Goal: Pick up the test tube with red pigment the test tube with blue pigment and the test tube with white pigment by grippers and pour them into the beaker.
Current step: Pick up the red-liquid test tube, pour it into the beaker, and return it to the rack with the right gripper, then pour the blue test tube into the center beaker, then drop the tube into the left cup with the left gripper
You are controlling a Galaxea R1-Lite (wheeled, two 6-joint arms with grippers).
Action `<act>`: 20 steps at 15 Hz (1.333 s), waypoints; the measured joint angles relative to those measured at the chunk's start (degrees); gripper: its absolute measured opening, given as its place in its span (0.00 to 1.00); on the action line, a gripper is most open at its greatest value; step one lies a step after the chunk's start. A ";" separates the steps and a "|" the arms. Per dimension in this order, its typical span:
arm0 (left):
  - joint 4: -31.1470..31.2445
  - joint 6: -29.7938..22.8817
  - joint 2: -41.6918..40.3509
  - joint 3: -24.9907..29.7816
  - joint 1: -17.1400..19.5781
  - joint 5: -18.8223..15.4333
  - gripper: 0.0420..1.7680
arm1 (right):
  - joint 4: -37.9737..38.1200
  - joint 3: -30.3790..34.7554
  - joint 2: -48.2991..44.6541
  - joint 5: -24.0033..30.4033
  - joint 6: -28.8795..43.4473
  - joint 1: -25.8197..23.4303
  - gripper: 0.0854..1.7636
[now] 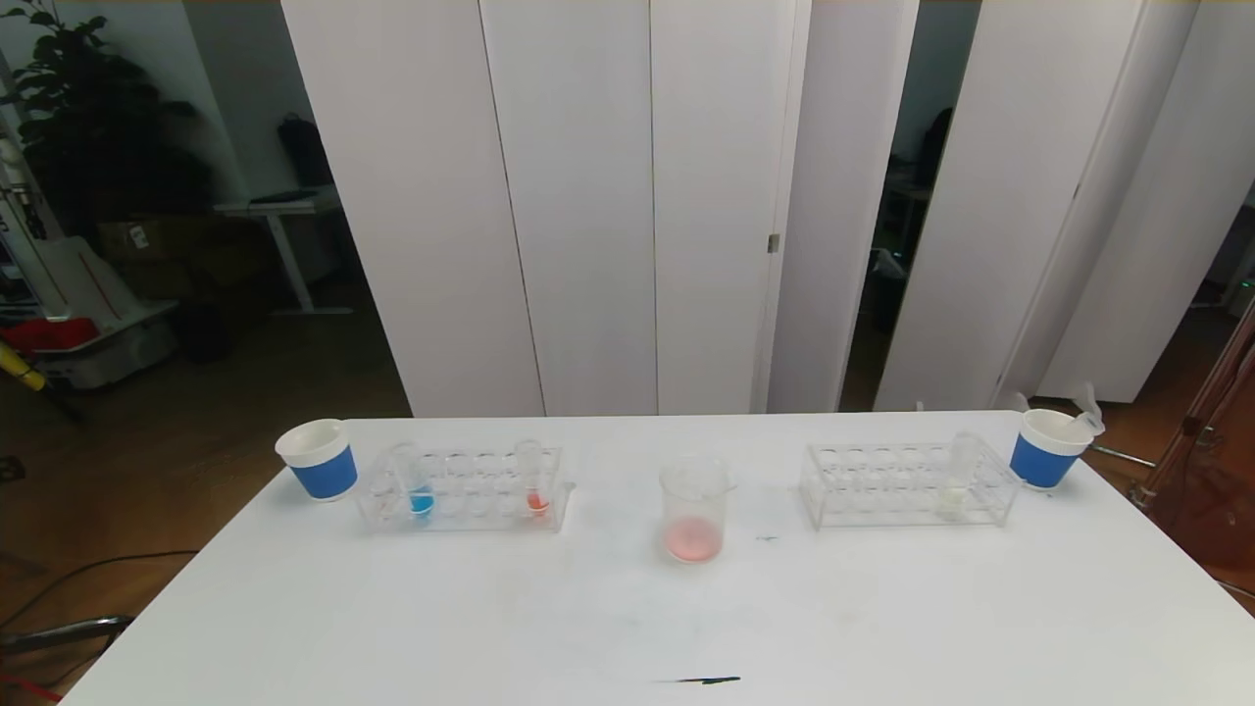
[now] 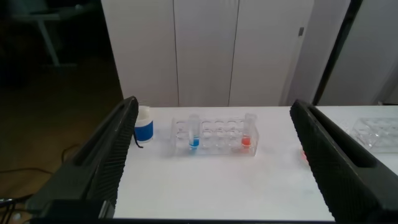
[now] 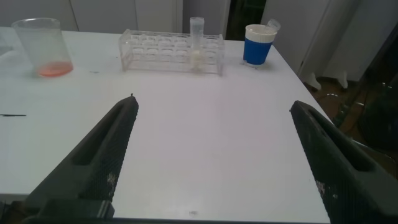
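Head view first: white worktop, neither arm showing. Near the middle stands the beaker, upright, a pink-red pool in its bottom. On the robot's left, a clear rack holding the test tube with blue pigment at its left end and a red-orange tube at its right end, both upright. Just left of that rack, a blue-and-white paper cup. On the right, a second clear rack with the test tube with white pigment upright near its right end, another paper cup just beyond.

Left wrist view: left gripper hovering above the worktop, fingers spread wide apart, holding nothing. Ahead, well apart from it, the blue and red tubes in their rack.

Right wrist view: right gripper likewise above bare worktop, fingers wide apart and empty. Farther on, white-pigment tube in its rack, cup beside it, beaker off to the side.
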 joint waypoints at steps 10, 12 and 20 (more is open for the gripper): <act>-18.82 -2.62 37.94 -5.38 0.26 0.62 0.99 | -0.02 0.00 0.02 -0.02 -0.02 0.00 0.99; -24.61 -3.91 43.69 -3.62 0.26 0.79 0.99 | 0.00 0.00 0.02 0.00 -0.02 0.00 0.99; -47.58 -3.85 59.66 8.02 0.22 0.82 0.99 | -0.02 0.00 0.00 0.00 0.00 0.00 0.99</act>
